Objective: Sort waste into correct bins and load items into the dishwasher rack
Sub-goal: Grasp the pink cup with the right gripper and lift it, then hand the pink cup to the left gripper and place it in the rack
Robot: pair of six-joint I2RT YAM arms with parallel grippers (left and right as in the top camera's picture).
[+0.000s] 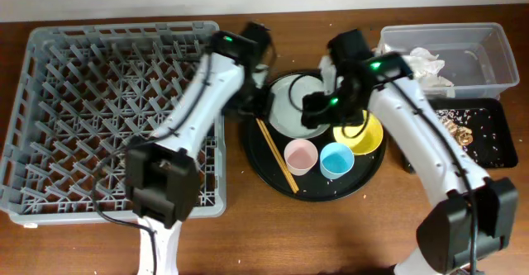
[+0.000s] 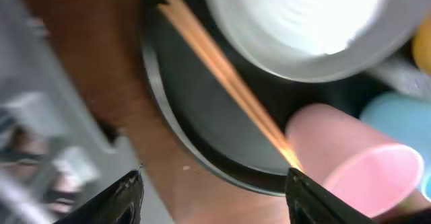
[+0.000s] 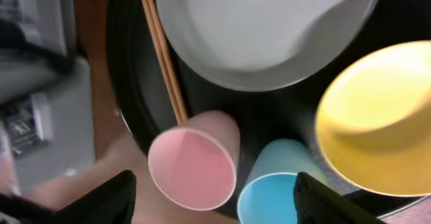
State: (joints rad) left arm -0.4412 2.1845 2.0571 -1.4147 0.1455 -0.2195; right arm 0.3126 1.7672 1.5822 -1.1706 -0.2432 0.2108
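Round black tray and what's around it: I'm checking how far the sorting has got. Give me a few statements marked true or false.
1. The dishwasher rack holds no dishes. True.
2. The chopsticks lie in the rack. False: the chopsticks lie on the round black tray, beside the plate.
3. The pink cup stands next to the light-blue cup. True.
4. The tissues sit on the plate. False: the tissues are in the clear tub.
5. The left gripper is shut on the pink cup. False: it is open, holding nothing.
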